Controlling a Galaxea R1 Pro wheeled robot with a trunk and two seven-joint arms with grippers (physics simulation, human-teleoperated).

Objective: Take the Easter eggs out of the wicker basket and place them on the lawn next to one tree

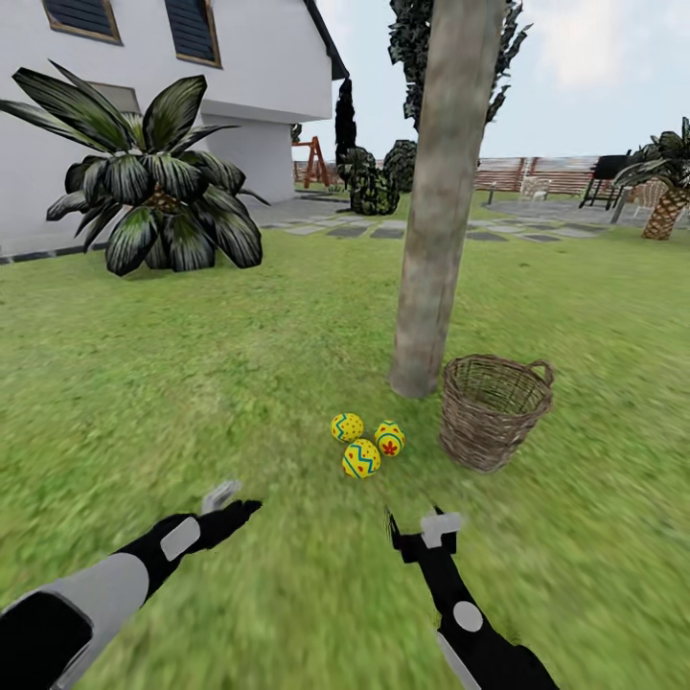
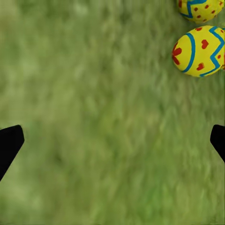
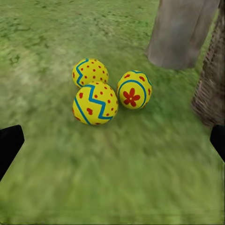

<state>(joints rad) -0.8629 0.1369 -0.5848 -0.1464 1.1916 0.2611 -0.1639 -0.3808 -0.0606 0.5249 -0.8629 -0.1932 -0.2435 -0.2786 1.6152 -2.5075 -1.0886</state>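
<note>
Three yellow Easter eggs lie close together on the lawn (image 1: 192, 383) at the foot of the tree (image 1: 436, 211): one with red dots (image 1: 347, 426), one with a red flower mark (image 1: 389, 438), one with a blue zigzag (image 1: 360, 458). The wicker basket (image 1: 494, 407) stands upright just right of the trunk, and no egg shows inside it. My left gripper (image 1: 235, 500) hovers open over grass, left of the eggs; two eggs (image 2: 199, 50) (image 2: 200, 9) sit beyond it. My right gripper (image 1: 414, 525) is open and empty, just short of the eggs (image 3: 95, 103) (image 3: 134, 90) (image 3: 90, 71).
A dark-leaved palm bush (image 1: 158, 182) grows at the left in front of the white house (image 1: 144, 77). Stepping stones (image 1: 383, 230), dark bushes (image 1: 372, 187) and a wooden fence (image 1: 537, 172) lie beyond. A scaly-trunked palm (image 1: 666, 206) stands far right. Open grass surrounds both arms.
</note>
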